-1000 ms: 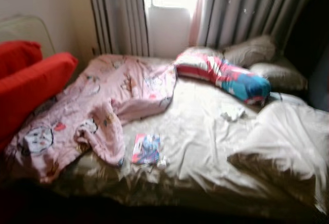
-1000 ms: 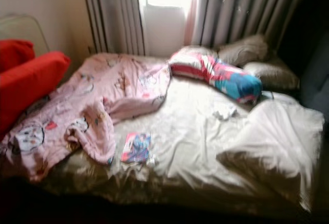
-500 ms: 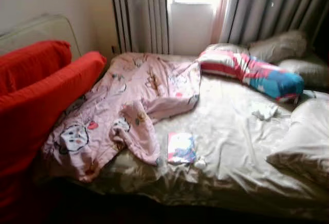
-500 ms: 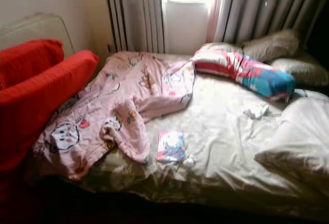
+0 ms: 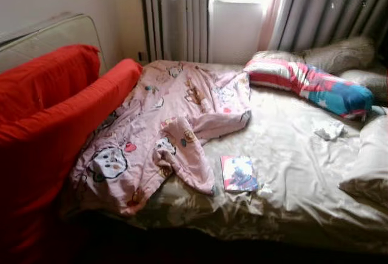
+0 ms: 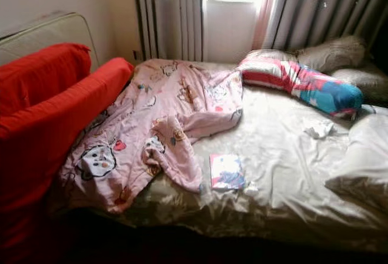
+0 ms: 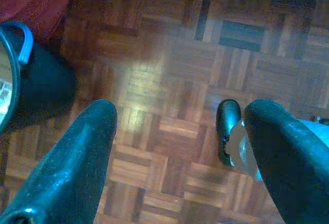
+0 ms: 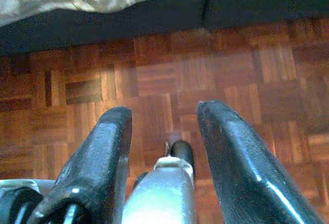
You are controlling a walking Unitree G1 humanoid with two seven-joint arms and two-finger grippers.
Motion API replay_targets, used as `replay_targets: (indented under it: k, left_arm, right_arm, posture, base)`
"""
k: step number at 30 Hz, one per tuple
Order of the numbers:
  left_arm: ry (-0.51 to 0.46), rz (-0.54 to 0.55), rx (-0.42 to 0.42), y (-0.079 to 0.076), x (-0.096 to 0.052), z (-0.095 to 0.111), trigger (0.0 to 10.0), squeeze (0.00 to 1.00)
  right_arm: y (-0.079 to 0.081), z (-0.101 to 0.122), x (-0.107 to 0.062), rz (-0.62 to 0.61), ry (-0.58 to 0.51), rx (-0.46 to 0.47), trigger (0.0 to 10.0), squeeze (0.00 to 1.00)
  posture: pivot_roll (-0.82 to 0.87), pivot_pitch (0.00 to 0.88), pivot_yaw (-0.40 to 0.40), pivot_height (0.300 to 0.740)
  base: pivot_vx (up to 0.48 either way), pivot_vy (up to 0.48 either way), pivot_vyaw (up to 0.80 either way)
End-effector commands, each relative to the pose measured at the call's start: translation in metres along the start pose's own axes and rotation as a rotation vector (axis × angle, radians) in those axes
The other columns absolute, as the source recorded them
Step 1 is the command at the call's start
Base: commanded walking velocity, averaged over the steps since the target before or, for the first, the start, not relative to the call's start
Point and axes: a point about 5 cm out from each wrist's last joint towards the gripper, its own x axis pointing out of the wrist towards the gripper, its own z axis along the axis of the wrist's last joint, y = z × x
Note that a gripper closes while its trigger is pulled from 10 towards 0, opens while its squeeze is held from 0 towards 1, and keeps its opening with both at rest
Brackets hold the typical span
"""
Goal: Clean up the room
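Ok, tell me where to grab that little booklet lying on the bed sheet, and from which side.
Take the booklet by its near short edge, coming from the near long side of the bed. It lies flat on the soft sheet, so the edge should lift easily with one finger slid under. Its left side sits close to the pink blanket, so avoid that side. Both claws hang open over the floor.

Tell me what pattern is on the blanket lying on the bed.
Pink blanket with cartoon characters, clearest in the left eye view.

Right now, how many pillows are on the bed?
5: a striped pillow near the window, three grey ones behind it, another grey one at the right edge. More may be hidden.
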Motion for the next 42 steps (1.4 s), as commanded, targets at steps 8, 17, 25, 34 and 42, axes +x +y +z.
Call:
replay_targets:
  k: [8, 17, 25, 34, 42]
  left_arm:
    - [0.017, -0.024, 0.006, -0.004, -0.001, -0.005, 10.0, 0.0]
    - [0.018, -0.027, 0.002, -0.004, -0.001, -0.006, 10.0, 0.0]
    - [0.018, -0.03, -0.002, -0.003, -0.001, -0.006, 10.0, 0.0]
    - [0.023, -0.022, -0.01, 0.009, -0.005, -0.013, 10.0, 0.0]
    - [0.025, -0.025, -0.013, 0.011, -0.006, -0.016, 10.0, 0.0]
  right_arm:
    - [-0.005, -0.002, -0.002, -0.017, 0.001, 0.008, 10.0, 0.0]
    - [-0.005, -0.002, -0.002, -0.016, -0.003, 0.002, 10.0, 0.0]
    - [-0.005, -0.001, -0.002, -0.011, -0.005, -0.027, 10.0, 0.0]
    - [-0.005, -0.001, -0.002, -0.012, -0.009, -0.017, 10.0, 0.0]
    - [-0.005, 0.001, -0.002, -0.001, -0.018, -0.051, 10.0, 0.0]
  posture:
    - [0.04, 0.031, 0.002, 0.74]
    - [0.03, 0.044, 0.002, 0.74]
    - [0.03, 0.048, 0.002, 0.74]
    - [0.03, 0.049, 0.003, 0.74]
    - [0.03, 0.048, 0.002, 0.74]
  base:
    - [0.0, 0.0, 0.0]
    - [0.0, 0.0, 0.0]
    - [0.0, 0.0, 0.0]
    - [0.201, 0.0, 0.15]
    - [0.28, 0.0, 0.46]
